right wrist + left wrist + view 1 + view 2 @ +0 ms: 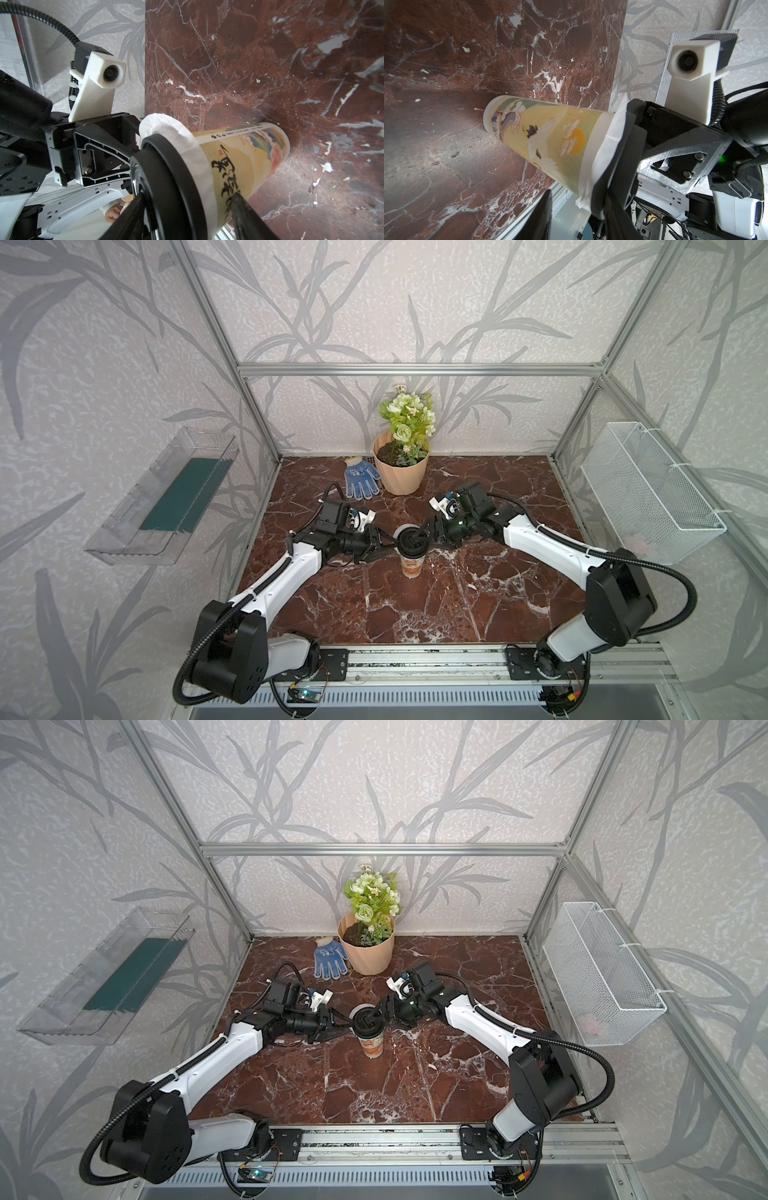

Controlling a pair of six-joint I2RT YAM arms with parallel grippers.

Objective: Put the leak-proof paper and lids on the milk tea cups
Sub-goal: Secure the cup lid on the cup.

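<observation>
While the cup (pixel 411 566) stands upright on the surface (pixel 457 605), its side shows black brush-script characters (pixel 225 176) and a red seal (pixel 220 152). Paper (pixel 176 128) drapes its mouth. Right end effector (pixel 422 534), spread wide, clamps the black lid (pixel 166 187) against it. Left end effector (pixel 384 546): narrow at the rim, grip unclear.

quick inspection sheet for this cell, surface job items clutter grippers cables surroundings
surface: brown marble tabletop, no spills seen
job's things: leak-proof paper draped over the mouth of the upright milk tea cup; black lid on top
clutter: blue glove, flower pot at the back
grippers: right gripper grips the black lid; left gripper at the cup's rim, state unclear
cables: black hoses loop by arm bases, away from cup
surroundings: clear tray, wire basket on side walls
</observation>
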